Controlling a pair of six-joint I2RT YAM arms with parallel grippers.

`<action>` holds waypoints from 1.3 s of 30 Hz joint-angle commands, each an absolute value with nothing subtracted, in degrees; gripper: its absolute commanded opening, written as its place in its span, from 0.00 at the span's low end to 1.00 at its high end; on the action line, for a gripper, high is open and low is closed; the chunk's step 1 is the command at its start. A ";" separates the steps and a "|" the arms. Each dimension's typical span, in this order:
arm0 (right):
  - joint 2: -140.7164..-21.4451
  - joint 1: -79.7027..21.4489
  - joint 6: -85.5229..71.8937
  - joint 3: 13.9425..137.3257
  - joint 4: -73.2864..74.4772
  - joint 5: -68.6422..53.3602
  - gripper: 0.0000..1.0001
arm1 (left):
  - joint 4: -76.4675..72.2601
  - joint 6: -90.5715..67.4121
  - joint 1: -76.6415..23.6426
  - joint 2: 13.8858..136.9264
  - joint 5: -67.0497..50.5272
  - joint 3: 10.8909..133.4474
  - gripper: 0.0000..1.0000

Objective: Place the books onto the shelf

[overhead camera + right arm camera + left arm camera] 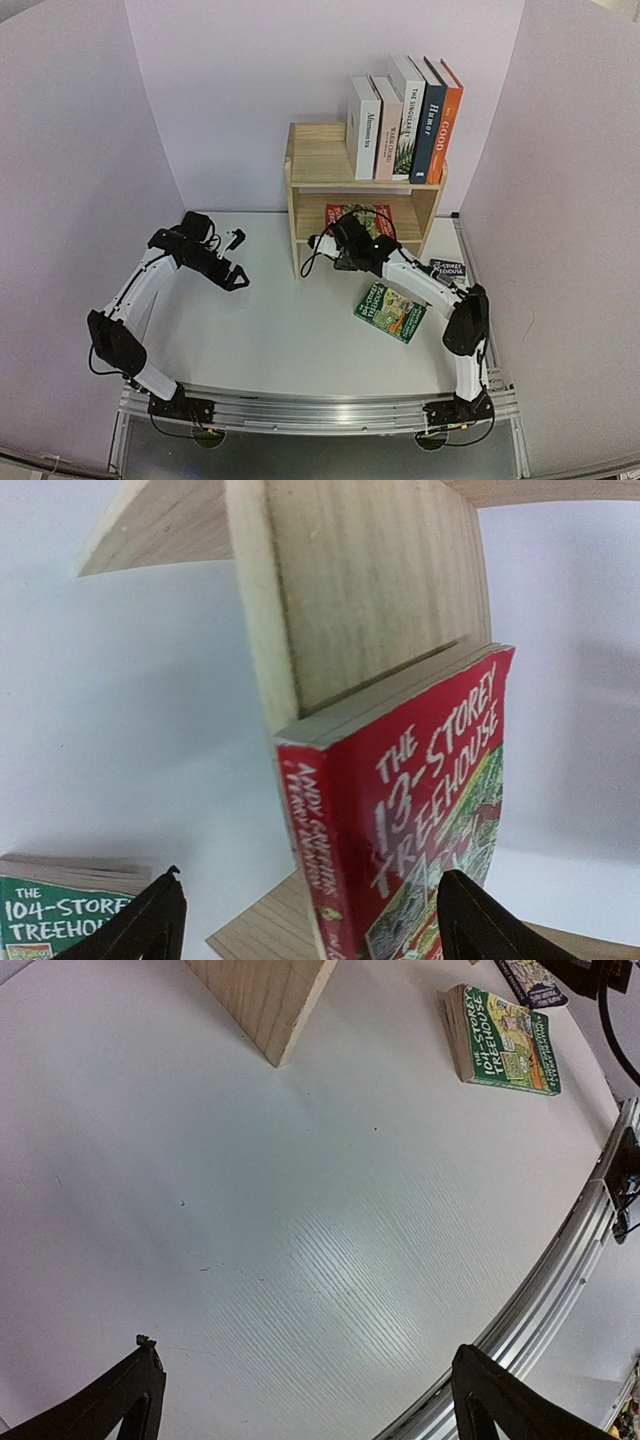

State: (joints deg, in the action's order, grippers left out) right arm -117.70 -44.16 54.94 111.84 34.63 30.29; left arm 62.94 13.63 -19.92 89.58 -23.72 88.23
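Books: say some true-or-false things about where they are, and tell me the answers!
1. Five books stand in a row on top of the shelf. True.
2. The green book is on the shelf's lower level. False: it lies flat on the table; the red book is on the lower level.
3. The left gripper is holding a book. False: it is open and empty over the table.
4. The orange book is at the right end of the row. True.
5. The right gripper is open, right by the red book. True.
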 commanded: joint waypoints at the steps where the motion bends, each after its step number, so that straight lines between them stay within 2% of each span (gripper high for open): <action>1: -111.06 -44.51 50.10 110.14 35.37 25.91 0.83 | 62.08 14.13 -19.88 88.32 -24.65 87.99 1.00; 8: -110.29 -42.78 48.29 109.45 35.47 22.66 0.76 | 62.25 13.97 -19.87 88.92 -25.09 88.70 1.00; 21: -115.98 -41.48 49.07 115.87 35.65 21.66 0.61 | 62.18 14.15 -19.87 88.04 -24.09 88.04 1.00; 39: -118.70 -40.19 49.63 118.87 36.26 21.82 0.54 | 62.11 14.13 -19.86 88.34 -24.08 88.24 1.00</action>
